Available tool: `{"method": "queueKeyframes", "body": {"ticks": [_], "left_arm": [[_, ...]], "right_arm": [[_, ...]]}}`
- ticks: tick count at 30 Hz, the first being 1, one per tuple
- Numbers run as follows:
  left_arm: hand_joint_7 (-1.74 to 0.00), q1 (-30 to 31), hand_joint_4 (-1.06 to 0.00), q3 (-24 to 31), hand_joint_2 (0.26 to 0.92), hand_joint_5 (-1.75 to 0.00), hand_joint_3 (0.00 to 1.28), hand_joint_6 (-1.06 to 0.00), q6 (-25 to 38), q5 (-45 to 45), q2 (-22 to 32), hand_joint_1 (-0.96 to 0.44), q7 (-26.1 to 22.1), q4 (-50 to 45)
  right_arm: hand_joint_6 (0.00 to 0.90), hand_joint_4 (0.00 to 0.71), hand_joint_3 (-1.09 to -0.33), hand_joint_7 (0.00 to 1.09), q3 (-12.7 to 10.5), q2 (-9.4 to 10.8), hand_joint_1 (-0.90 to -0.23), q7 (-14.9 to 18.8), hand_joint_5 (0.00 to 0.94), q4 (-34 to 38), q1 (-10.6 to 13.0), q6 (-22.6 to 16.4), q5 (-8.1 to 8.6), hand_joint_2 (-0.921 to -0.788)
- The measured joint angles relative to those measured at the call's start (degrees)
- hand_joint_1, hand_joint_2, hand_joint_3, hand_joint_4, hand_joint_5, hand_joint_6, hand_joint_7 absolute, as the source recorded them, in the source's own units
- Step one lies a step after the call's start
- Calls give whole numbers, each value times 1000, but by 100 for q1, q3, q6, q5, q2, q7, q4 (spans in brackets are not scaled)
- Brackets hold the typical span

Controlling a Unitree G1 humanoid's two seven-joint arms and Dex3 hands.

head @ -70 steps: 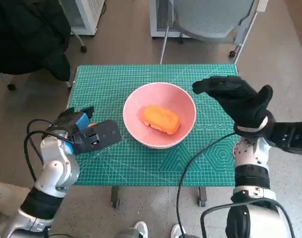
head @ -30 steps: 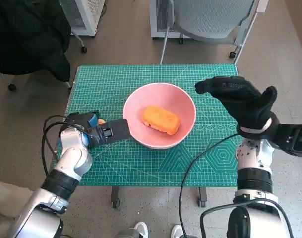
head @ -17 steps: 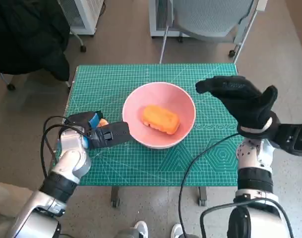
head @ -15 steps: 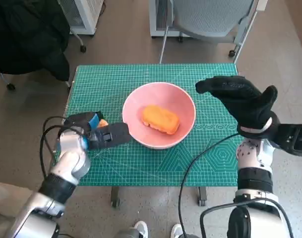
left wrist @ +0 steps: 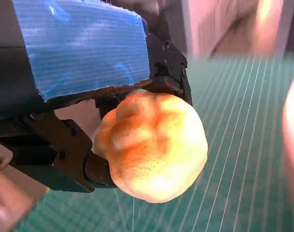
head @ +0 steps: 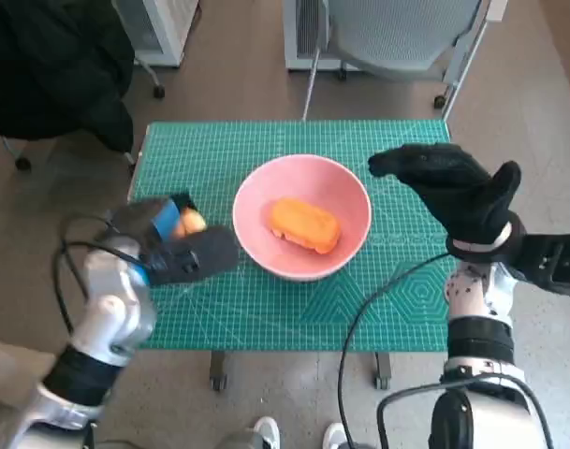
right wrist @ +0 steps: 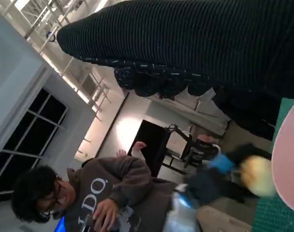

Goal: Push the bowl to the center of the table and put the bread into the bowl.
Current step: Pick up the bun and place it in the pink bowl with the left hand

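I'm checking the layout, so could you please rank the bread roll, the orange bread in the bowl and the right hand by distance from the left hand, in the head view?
1. Bread roll: held in the left hand.
2. Orange bread: inside the pink bowl, mid-table.
3. Right hand: raised over the table's far right side.

a pink bowl (head: 303, 217) holds orange bread (head: 304, 224). the mat (head: 219, 154) is green with a pale grid pattern. the left hand (head: 177, 251) is black with blue tape; its roll (left wrist: 151, 145) is golden-brown. the right hand (head: 453, 192) is black knit.
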Motion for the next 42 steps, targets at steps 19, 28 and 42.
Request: {"method": "queueKeyframes", "body": {"ticks": [19,28,42], "left_arm": [[-880,-1282,-586,448,774,-1488,353,-749,-129,209,45,8,-425,-1192],[-834,-2195,-610,25,844,-1444,206,-766,-589,385,-657,6,98,-320],[-1536,-2863,-299,-637,881,-1582,454,-309,-1984,171,-1779,2,1234,2083]], "right_arm": [[218,209,-698,4,-2,7,-658,74,3,111,-20,-19,5,-921],[219,212,-683,4,6,23,-647,87,3,93,-26,-17,2,-921],[255,230,-630,18,146,16,-654,-281,7,-513,234,76,-27,-921]]}}
